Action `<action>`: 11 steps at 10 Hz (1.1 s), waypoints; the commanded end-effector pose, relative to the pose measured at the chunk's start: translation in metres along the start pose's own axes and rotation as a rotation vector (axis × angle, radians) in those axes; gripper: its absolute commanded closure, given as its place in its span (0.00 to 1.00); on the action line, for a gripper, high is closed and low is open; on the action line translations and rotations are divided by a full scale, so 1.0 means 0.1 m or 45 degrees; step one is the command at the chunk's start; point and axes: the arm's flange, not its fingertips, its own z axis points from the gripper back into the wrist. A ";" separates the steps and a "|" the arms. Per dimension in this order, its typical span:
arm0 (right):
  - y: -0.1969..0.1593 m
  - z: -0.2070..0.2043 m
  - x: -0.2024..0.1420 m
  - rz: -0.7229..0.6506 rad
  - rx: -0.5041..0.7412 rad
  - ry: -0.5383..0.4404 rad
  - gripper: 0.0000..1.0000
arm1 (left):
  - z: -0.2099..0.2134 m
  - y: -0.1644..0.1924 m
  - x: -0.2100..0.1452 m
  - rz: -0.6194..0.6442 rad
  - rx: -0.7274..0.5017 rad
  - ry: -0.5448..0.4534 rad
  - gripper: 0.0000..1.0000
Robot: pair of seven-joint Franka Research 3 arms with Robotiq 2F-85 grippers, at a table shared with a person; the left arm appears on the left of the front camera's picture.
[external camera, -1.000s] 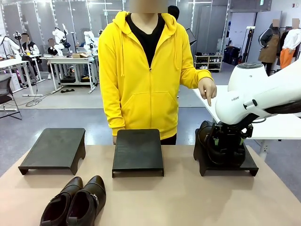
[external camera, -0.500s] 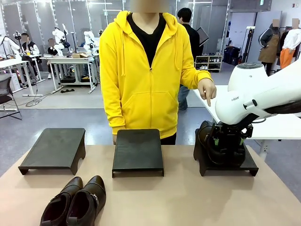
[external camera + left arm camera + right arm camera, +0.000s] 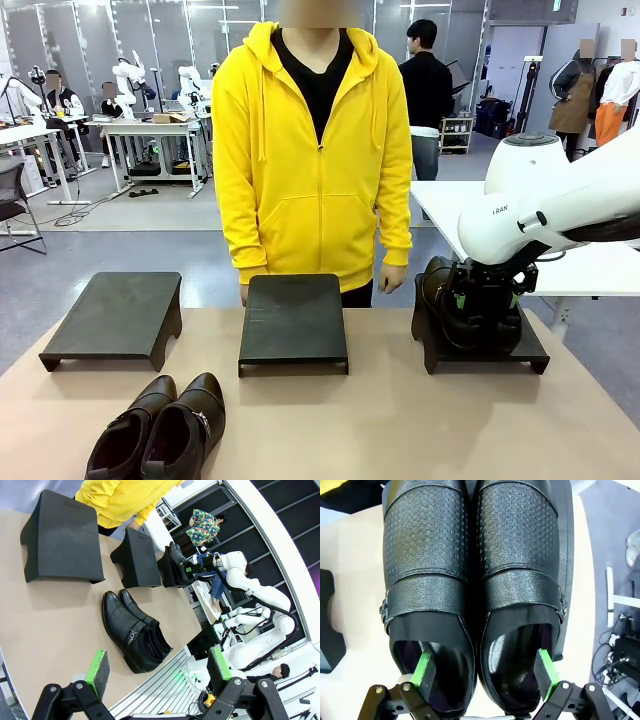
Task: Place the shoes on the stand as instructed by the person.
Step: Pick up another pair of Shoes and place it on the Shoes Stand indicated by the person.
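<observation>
Bright, even overhead light; faint shadows beneath the stands (image 3: 293, 320); wrist views bow at their edges; shoes (image 3: 520, 545) sharp, softly glinting.

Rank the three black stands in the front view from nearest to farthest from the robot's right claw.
1. Right stand, directly beneath the right claw.
2. Middle stand, in front of the person.
3. Left stand, at the far left.

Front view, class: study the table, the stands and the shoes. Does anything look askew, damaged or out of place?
Nothing stands out. The three stands sit in an even row. One pair sits squarely on the right stand, with the right gripper reaching into the shoes. The other pair lies side by side on the table.
</observation>
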 end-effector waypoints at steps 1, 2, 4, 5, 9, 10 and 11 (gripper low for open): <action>0.00 0.00 0.00 0.000 0.000 0.000 0.00 | 0.01 0.00 0.00 -0.003 -0.005 -0.005 0.00; -0.08 0.25 -0.04 -0.001 0.015 -0.014 0.00 | 0.01 0.00 0.00 -0.003 -0.005 -0.005 0.00; -0.26 0.81 -0.10 -0.003 0.048 -0.060 0.00 | 0.01 0.00 0.00 -0.003 -0.005 -0.005 0.00; -0.36 1.03 -0.17 0.016 0.091 -0.046 0.00 | 0.01 0.00 0.00 -0.003 -0.005 -0.005 0.00; -1.13 1.52 -0.50 0.022 0.416 0.085 0.00 | 0.01 0.00 0.00 -0.003 -0.005 -0.005 0.00; -1.41 1.55 -0.63 0.039 0.552 0.113 0.00 | 0.01 0.00 0.00 -0.003 -0.005 -0.005 0.00; -1.71 1.54 -0.74 0.013 0.680 0.131 0.00 | 0.01 0.00 0.00 -0.003 -0.005 -0.005 0.00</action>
